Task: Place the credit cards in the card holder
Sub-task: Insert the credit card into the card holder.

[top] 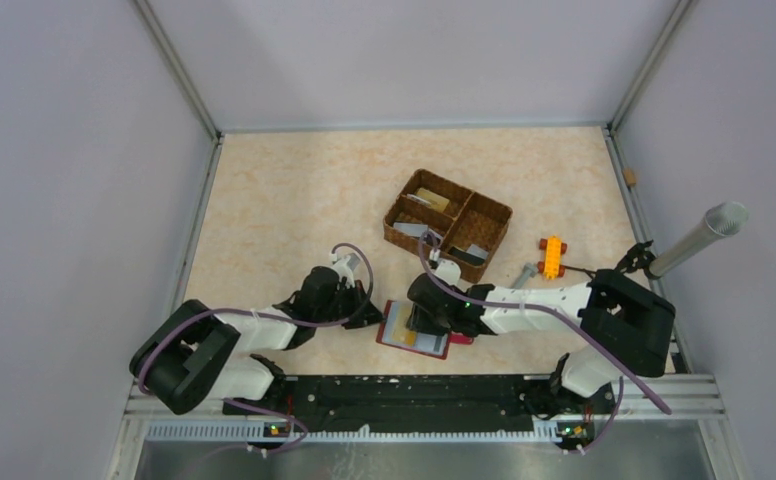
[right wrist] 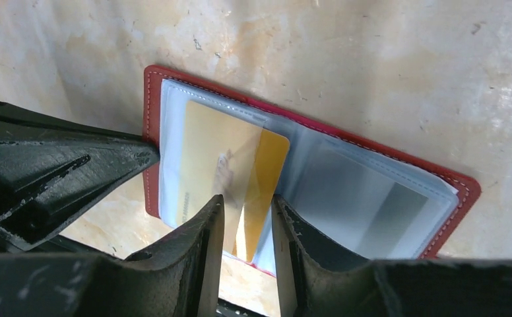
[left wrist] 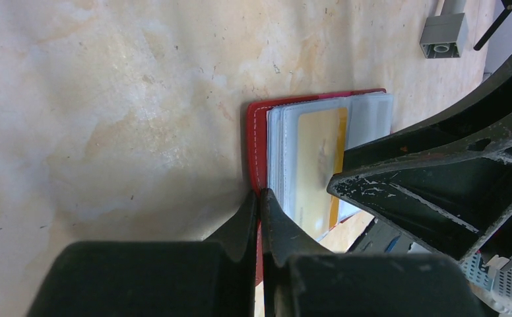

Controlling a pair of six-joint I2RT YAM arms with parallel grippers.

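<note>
The card holder (top: 396, 335) lies open on the table, dark red with clear pockets. My left gripper (left wrist: 260, 195) is shut on its red left edge (left wrist: 255, 139). A gold credit card (right wrist: 233, 158) sits partly in the left clear pocket, with one whole edge sticking out toward the middle fold. My right gripper (right wrist: 247, 205) hovers over that card's near edge. Its jaws are open with a gap, and nothing is pinched between them. A greyish shape shows through the right pocket (right wrist: 372, 198). More credit cards (top: 431, 200) lie in the wicker basket.
The brown divided wicker basket (top: 492, 212) stands just behind the holder. A yellow-orange toy block (top: 552, 257) and a bolt (top: 524, 272) lie to its right. A grey cylinder (top: 699, 235) leans at the right wall. Frame posts and walls enclose the table.
</note>
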